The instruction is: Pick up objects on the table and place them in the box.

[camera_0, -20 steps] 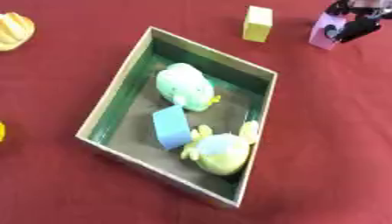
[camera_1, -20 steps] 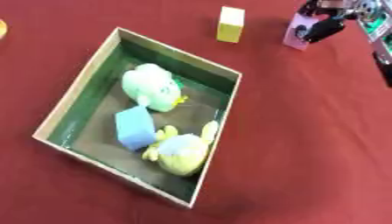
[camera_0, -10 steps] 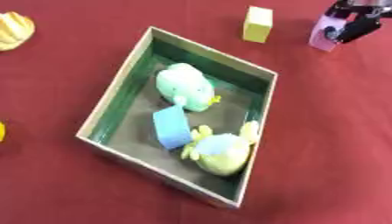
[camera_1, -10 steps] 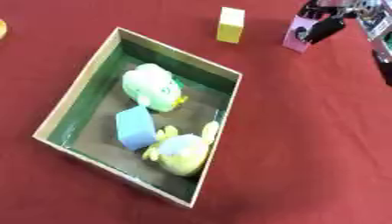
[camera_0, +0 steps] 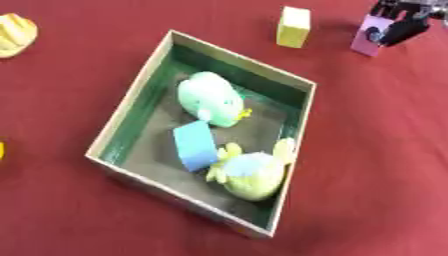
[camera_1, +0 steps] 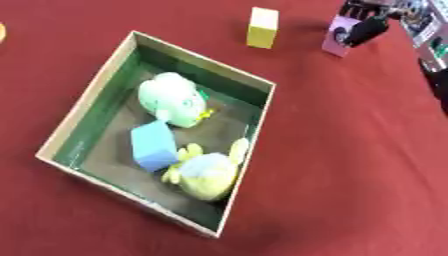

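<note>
**Right hand gripping a pink block at two o'clock**

A green-lined box (camera_0: 131,107) is sitting at the centre of the red desk (camera_0: 367,150). Inside it, a pale green plush (camera_0: 210,98) is lying toward twelve o'clock, a blue block (camera_0: 194,146) is resting just below it, and a yellow-green plush (camera_0: 254,172) is lying toward five o'clock, touching the block. A yellow block (camera_0: 293,26) is standing at one o'clock. At two o'clock the right hand (camera_0: 398,27) is curling round a pink block (camera_0: 369,41). A yellow object (camera_0: 16,34) is showing at ten o'clock.
</note>
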Available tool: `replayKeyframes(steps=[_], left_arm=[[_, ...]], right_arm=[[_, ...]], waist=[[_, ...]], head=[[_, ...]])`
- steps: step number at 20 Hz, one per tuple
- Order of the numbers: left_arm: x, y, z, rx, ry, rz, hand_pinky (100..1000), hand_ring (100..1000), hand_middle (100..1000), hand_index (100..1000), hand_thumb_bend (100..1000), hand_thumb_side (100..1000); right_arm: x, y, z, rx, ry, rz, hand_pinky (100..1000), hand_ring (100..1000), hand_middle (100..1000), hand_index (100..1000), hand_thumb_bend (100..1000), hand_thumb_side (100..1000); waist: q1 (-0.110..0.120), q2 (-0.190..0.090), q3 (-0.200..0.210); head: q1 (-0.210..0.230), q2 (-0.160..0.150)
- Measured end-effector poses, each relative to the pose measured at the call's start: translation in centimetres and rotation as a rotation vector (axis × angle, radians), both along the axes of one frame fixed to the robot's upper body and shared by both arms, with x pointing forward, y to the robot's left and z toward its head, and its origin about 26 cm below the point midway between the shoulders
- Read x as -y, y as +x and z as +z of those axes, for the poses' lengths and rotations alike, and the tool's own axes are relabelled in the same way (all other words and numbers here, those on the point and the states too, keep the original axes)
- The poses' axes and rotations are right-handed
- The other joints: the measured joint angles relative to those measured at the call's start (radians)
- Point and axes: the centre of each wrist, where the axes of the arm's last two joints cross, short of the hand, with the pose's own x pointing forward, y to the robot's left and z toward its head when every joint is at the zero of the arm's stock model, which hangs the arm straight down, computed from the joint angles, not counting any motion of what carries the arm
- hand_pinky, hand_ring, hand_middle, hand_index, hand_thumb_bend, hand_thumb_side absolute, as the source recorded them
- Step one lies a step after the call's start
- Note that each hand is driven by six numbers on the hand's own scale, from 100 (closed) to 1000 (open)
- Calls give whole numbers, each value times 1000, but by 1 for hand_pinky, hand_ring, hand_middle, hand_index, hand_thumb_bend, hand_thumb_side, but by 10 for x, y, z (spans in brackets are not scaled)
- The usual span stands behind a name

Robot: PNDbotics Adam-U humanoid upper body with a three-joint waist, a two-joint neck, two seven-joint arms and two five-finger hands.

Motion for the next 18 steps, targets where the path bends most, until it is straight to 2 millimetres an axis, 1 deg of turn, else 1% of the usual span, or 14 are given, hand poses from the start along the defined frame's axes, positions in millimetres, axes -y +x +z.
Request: replayKeyframes(steps=[3,4,10,18], left_arm=[[0,0,0,0,0,0,795,630,675,849,100,600],[0,0,0,0,0,0,795,630,675,848,100,600],[0,0,0,-1,0,0,796,632,676,849,100,598],[0,0,0,-2,2,-1,796,635,677,849,100,596]], right_arm=[[-1,0,0,0,6,1,814,812,567,742,100,316],[-1,0,0,0,11,3,812,807,564,741,100,294],[-4,-1,4,-8,53,24,803,790,558,744,100,267],[-9,-5,11,-28,105,80,802,785,558,748,100,248]], waist=[[0,0,-2],[0,0,-3],[0,-2,-13],[2,-28,-26]], head=[[0,0],[0,0],[1,1],[9,10]])
